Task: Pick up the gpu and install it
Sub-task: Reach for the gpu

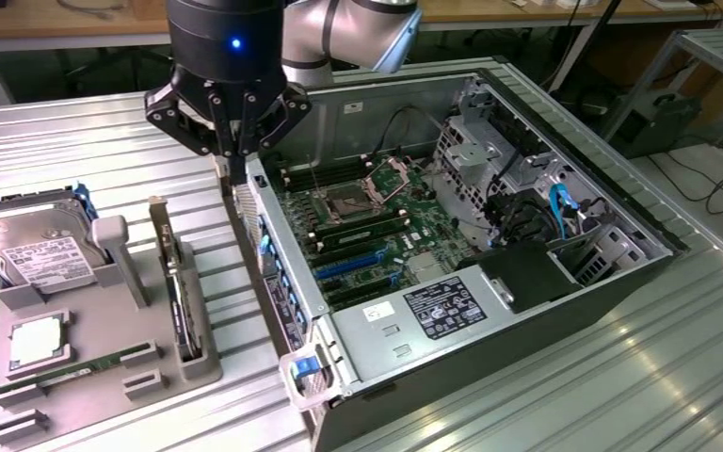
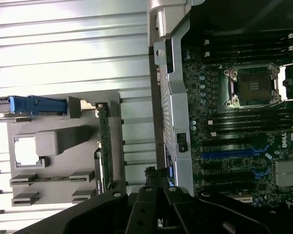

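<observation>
The pincer (image 1: 231,169) is pressed together with nothing in it, above the side wall of the computer case (image 1: 375,113). The gpu (image 1: 176,282) stands on its edge in the gray holder (image 1: 104,325) on the surface (image 1: 86,151). It lies lower than the pincer and toward the exterior view's left. Its long axis runs nearly parallel to that wall.

Open computer case (image 1: 375,108) on ribbed metal table (image 1: 663,377), motherboard (image 1: 380,231) with open CPU socket (image 1: 343,205) inside. Beside the case, grey holder (image 1: 110,330) with hard drive (image 1: 38,252) and RAM stick (image 1: 79,367).
</observation>
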`<move>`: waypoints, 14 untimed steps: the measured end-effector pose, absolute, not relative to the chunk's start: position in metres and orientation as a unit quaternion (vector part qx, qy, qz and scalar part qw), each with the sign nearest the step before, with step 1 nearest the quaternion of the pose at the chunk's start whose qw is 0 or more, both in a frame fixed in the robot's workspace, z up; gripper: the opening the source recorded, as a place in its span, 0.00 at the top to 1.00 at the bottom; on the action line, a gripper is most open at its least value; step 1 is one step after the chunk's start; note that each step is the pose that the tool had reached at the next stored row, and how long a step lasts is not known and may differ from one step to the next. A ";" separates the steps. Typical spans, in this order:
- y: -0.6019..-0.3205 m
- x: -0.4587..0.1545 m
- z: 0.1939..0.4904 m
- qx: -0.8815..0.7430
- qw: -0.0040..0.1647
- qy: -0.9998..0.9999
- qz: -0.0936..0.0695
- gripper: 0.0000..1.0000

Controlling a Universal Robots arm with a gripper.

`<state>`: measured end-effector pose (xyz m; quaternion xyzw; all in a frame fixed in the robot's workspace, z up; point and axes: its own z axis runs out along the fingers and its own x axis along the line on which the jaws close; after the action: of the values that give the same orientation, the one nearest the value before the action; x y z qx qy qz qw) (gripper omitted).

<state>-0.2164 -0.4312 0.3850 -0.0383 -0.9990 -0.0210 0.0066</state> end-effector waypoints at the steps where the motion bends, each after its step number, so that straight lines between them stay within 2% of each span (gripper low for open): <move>1: -0.432 -0.217 0.385 -0.038 0.007 -0.999 -0.021 0.89; 14: -0.436 -0.223 0.384 -0.038 0.009 -0.999 -0.021 0.89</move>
<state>-0.2234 -0.4359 0.3839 -0.0384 -0.9990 -0.0209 0.0085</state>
